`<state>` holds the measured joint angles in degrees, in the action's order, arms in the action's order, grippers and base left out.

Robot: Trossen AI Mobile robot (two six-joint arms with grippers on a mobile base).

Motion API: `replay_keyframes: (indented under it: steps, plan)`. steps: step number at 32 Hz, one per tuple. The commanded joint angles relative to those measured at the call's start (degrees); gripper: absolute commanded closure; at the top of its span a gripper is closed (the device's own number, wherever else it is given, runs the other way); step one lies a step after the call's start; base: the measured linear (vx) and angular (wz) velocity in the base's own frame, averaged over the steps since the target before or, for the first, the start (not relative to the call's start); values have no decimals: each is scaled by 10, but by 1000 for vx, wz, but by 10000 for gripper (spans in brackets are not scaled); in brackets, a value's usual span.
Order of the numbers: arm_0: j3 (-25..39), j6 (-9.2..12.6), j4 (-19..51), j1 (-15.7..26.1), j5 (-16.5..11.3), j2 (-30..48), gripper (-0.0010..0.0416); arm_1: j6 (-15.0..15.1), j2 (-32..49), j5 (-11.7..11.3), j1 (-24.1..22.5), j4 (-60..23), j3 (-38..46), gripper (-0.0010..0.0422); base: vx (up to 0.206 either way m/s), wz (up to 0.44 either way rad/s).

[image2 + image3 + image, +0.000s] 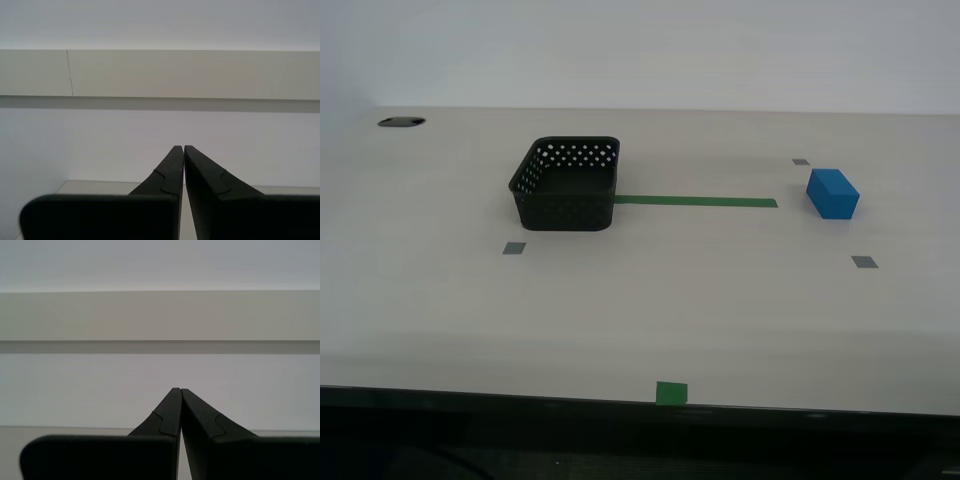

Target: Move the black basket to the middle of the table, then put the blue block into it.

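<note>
The black basket (567,185) stands upright and empty on the table (640,310), left of centre in the exterior view, at the left end of a green tape strip (695,201). The blue block (832,193) sits on the table at the exterior view's right, past the strip's other end. No arm shows in the exterior view. My first gripper (179,390) is shut and empty, facing a pale wall. My second gripper (183,147) is shut and empty too, facing the wall. Neither wrist view shows the basket or the block.
Small grey square marks (514,248) (864,262) (801,161) lie on the table. A green tape square (671,392) sits at the dark front edge. A dark oval opening (401,122) is at the far left corner.
</note>
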<state>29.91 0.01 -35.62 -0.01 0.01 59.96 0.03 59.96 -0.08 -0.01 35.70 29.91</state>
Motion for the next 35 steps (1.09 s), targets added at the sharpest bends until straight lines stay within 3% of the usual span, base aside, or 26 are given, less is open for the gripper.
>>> replay_keyframes:
  steps: [1,35]
  plan:
    - [1,0,-1,0,0,0,406,0,0,-1,0,1,1,412,0,0]
    - [1,0,1,0,0,0,406,0,0,-1,0,-3,1,412,0,0]
